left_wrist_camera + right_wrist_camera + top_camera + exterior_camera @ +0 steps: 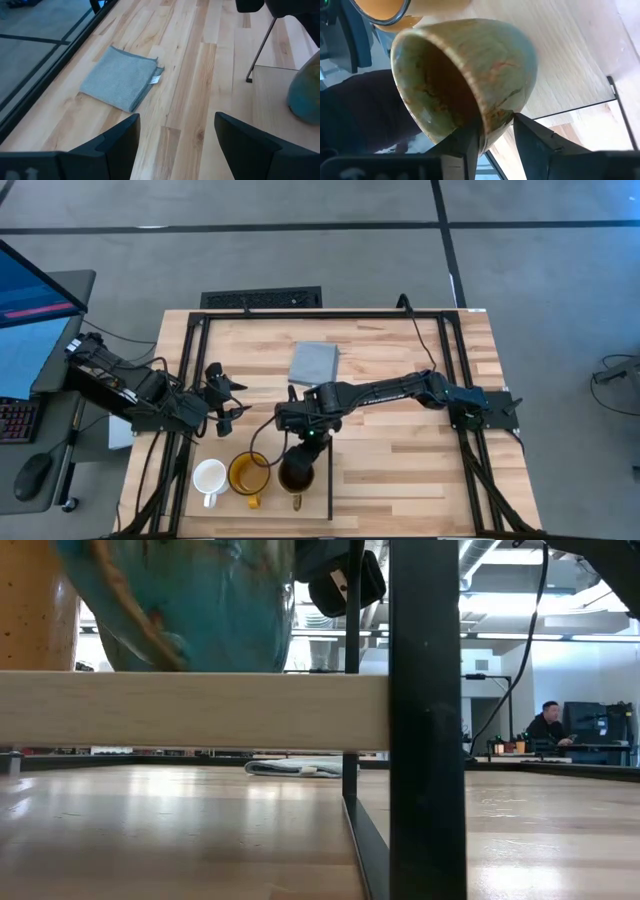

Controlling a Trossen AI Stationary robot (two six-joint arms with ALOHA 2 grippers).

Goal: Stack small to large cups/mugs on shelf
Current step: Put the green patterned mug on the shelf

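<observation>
I am opening the right gripper (492,132) around the rim of the dark brown mug (297,472), which stands on the shelf (318,500) beside the yellow-amber mug (248,473). Advice: part the fingers fully, then lift straight up clear of the rim. The left gripper (172,137) waits part open near the table's left edge.

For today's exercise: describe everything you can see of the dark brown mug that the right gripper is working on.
The dark brown mug stands on the pale wood shelf beside the yellow mug, its tan handle toward the table's front edge. Up close it looks like glazed ceramic, mottled green-tan outside, brown inside. The right gripper is opening around its rim, one finger inside, one outside.
</observation>
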